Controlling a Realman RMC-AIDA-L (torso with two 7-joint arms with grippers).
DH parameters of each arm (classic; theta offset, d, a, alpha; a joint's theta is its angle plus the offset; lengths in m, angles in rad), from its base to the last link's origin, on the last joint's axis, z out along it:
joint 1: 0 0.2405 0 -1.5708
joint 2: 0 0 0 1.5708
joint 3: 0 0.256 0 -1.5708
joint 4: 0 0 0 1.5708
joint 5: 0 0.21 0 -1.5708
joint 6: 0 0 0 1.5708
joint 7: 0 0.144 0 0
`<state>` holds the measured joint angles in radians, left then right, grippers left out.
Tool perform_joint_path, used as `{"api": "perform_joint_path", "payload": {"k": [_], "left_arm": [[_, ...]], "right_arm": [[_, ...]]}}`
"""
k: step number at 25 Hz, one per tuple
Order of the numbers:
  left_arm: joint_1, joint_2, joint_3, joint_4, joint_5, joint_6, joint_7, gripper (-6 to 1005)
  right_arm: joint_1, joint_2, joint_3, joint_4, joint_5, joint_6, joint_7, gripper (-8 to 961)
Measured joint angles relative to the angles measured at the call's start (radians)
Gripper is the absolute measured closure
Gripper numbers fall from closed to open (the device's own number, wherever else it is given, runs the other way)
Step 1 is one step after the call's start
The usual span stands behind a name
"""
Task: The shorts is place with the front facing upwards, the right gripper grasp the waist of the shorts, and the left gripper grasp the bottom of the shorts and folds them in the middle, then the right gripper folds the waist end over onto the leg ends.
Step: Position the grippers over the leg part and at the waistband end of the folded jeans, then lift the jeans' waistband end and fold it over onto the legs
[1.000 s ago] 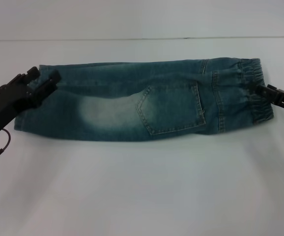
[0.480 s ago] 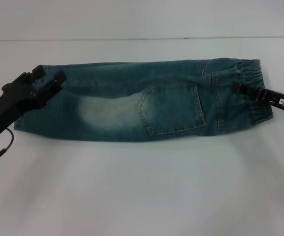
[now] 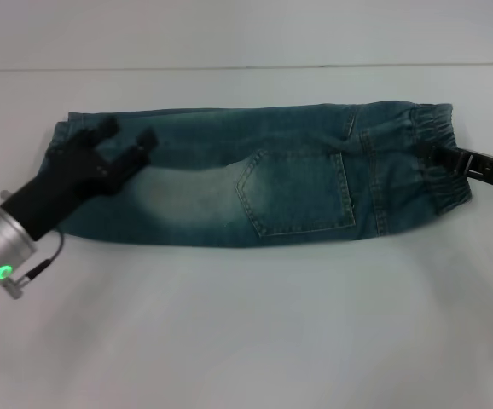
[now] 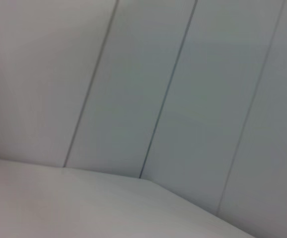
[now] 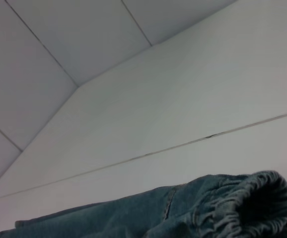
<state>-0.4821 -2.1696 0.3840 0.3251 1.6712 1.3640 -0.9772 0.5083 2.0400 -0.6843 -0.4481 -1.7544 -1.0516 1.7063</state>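
Note:
The blue denim shorts [image 3: 255, 175] lie folded lengthwise on the white table [image 3: 246, 324], back pocket facing up. The elastic waist [image 3: 438, 128] is at the right and the leg ends are at the left. My left gripper [image 3: 127, 134] hovers over the leg ends, open, with its two black fingers spread and nothing between them. My right gripper [image 3: 432, 155] reaches in from the right edge and is closing on the bunched waistband. The right wrist view shows the gathered waist [image 5: 252, 201] puffed up close to the camera. The left wrist view shows none of the shorts.
A seam line [image 3: 229, 67] crosses the table behind the shorts. Grey panelled wall [image 4: 183, 89] fills the left wrist view. Bare white table stretches in front of the shorts.
My left gripper has stayed open and moved over the shorts toward the middle. My right gripper pushed into the waist, then drew back slightly with the waistband.

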Motion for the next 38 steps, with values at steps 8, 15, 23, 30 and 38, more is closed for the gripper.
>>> {"api": "perform_joint_path", "payload": {"k": [8,15,23,30,38], "left_arm": [[-0.056,-0.003,-0.012,-0.13,-0.015,0.003,0.135,276],[-0.08,-0.005,-0.067,-0.303,-0.126,-0.002,0.388,307],[-0.127,-0.006,-0.228,-0.542,-0.124,-0.154,0.927,593],[-0.156,-0.006,-0.227,-0.591,-0.122,-0.247,0.97,744],[-0.162,-0.005,-0.227,-0.63,-0.085,-0.309,1.028,972]], "right_arm": [[-0.006,-0.006,-0.012,-0.018,-0.004,-0.029,0.056,803],[-0.02,-0.01,-0.012,-0.09,-0.082,-0.099,0.175,848],[-0.081,-0.011,-0.005,-0.248,-0.101,-0.302,0.316,848],[-0.095,-0.012,0.075,-0.403,-0.094,-0.529,0.418,847],[0.024,-0.018,0.109,-0.572,-0.041,-0.649,0.554,847]]}}
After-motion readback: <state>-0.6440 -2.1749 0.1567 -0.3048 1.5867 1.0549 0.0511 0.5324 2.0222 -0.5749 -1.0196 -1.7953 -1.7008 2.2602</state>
